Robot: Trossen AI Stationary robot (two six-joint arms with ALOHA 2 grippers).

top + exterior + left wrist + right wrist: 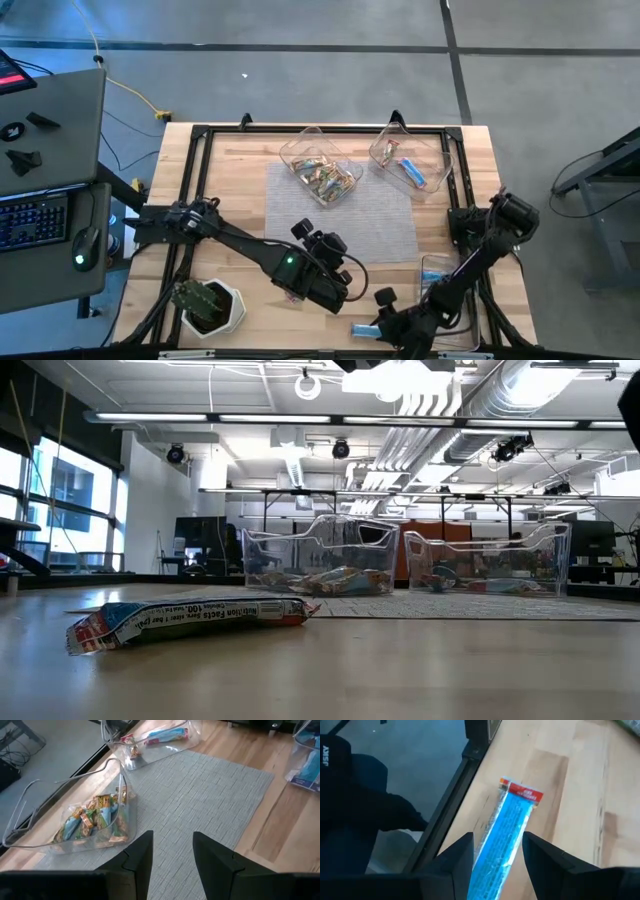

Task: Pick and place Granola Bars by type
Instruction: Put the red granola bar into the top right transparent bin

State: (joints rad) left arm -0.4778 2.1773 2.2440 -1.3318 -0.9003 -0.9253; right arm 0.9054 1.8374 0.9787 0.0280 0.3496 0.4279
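Observation:
A bright blue granola bar point(505, 835) with a red end lies flat on the wood near the table's front edge point(363, 330) point(190, 622). My right gripper point(497, 865) point(383, 318) hovers open over it, one finger on either side of its near part, touching nothing. My left gripper point(172, 855) point(325, 245) stands open above the grey mat point(200, 795), with nothing between its fingers. One clear bin point(320, 172) point(75, 820) at the back holds tan and gold bars. The clear bin point(410, 160) next to it holds blue ones.
A third clear bin point(445, 280) stands near the right edge, beside my right arm. A white pot with a green plant point(210, 305) sits at the near left corner. A black frame point(445, 810) runs along the table's edges, close to the blue bar.

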